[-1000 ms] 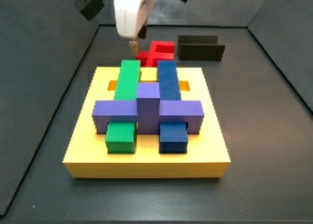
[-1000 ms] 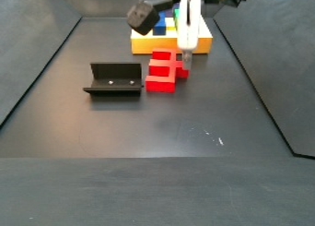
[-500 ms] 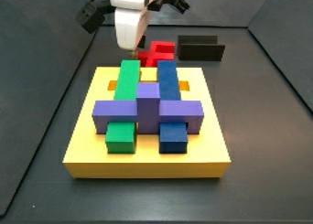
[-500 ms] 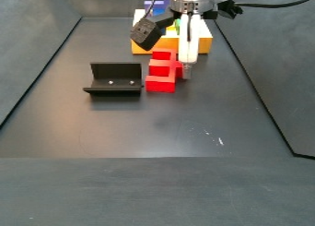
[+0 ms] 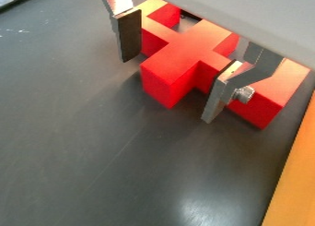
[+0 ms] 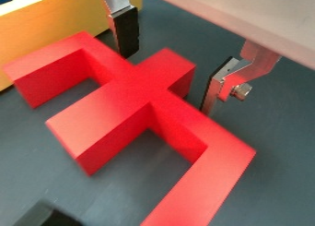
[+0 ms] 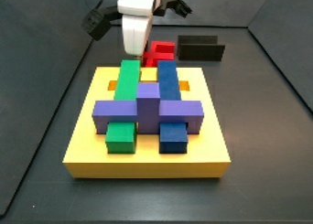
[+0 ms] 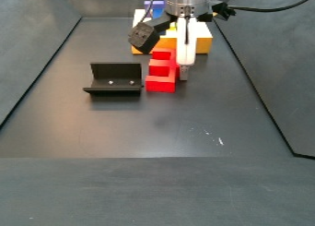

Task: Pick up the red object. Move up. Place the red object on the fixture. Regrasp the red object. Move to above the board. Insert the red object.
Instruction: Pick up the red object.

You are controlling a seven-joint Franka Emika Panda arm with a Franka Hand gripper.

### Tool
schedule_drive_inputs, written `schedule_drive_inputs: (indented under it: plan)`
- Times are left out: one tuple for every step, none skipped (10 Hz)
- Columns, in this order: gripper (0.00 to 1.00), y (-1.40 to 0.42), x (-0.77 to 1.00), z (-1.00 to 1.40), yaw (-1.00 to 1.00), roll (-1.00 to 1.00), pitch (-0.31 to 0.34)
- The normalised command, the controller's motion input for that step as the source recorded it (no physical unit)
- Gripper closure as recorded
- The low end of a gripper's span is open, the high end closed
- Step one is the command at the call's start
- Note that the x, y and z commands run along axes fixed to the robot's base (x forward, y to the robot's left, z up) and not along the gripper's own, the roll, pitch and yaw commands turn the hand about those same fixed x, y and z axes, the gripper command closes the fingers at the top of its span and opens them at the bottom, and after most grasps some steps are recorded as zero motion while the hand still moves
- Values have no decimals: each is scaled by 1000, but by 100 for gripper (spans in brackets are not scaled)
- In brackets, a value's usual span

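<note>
Gripper (image 5: 182, 71) straddles the red object (image 6: 129, 101) on the floor, fingers (image 6: 123, 31) apart on either side, not yet clamping it.

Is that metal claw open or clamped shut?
Open: the gripper straddles the red object, with floor visible between one finger and the block.

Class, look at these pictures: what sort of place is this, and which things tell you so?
Probably a robot test cell for assembly practice: a dark walled floor, a gripper with open jaws astride the red object, and the fixture near the yellow board of blocks.
</note>
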Motion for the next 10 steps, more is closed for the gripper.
schedule_drive_inputs:
  plan:
    - [0, 0, 131, -74, -11, 31, 27]
    - [0, 0, 114, -37, -34, 0, 26]
    - [0, 0, 69, 0, 0, 0, 4]
    - [0, 0, 0, 0, 0, 0, 0]
    - [100, 0, 0, 0, 0, 0, 0]
    - [100, 0, 0, 0, 0, 0, 0]
    - [100, 0, 0, 0, 0, 0, 0]
    - [100, 0, 0, 0, 0, 0, 0]
    - [100, 0, 0, 0, 0, 0, 0]
    - [100, 0, 0, 0, 0, 0, 0]
